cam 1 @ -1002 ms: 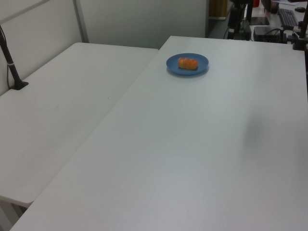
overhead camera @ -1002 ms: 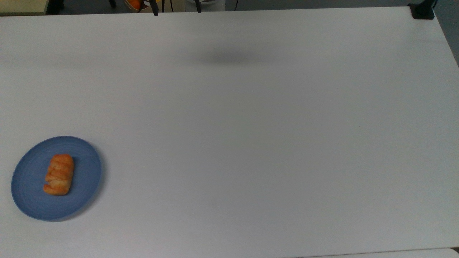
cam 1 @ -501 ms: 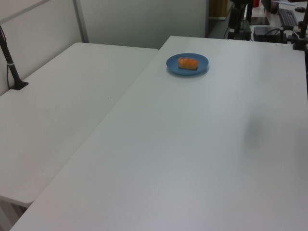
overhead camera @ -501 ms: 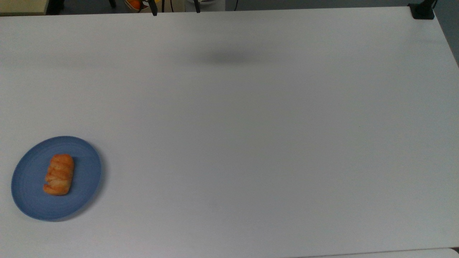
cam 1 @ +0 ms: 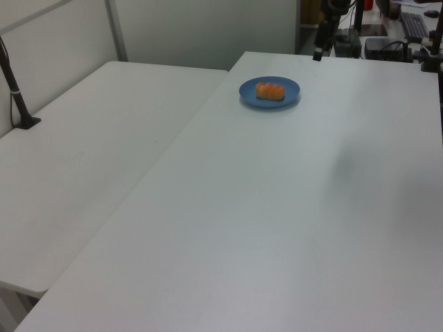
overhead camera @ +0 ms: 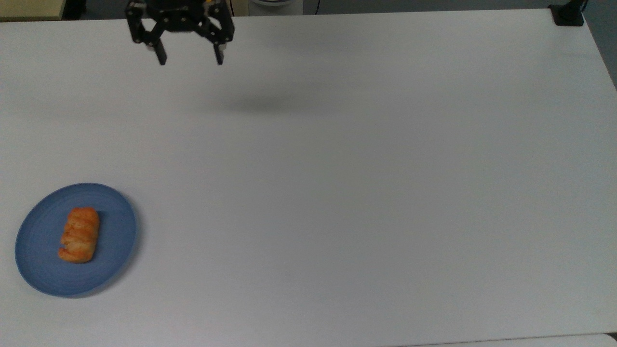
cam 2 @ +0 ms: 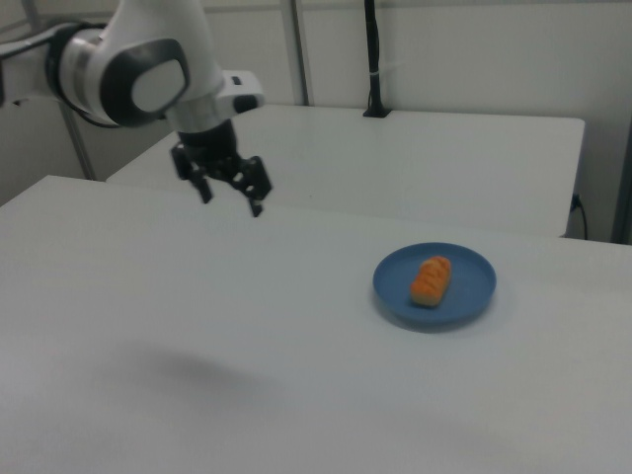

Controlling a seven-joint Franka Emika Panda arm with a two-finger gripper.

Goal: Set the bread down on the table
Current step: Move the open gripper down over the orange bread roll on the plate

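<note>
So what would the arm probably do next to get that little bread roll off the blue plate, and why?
Probably travel across toward the plate first. The gripper hangs open and empty above the table, far from the bread, which lies on the plate, untouched. It likely needs to get above the bread before lowering to grasp it.

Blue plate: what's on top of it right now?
The bread lies alone on the blue plate, lengthwise, uncovered. The patch of plate beneath it is hidden. The hand hangs open, well away.
</note>
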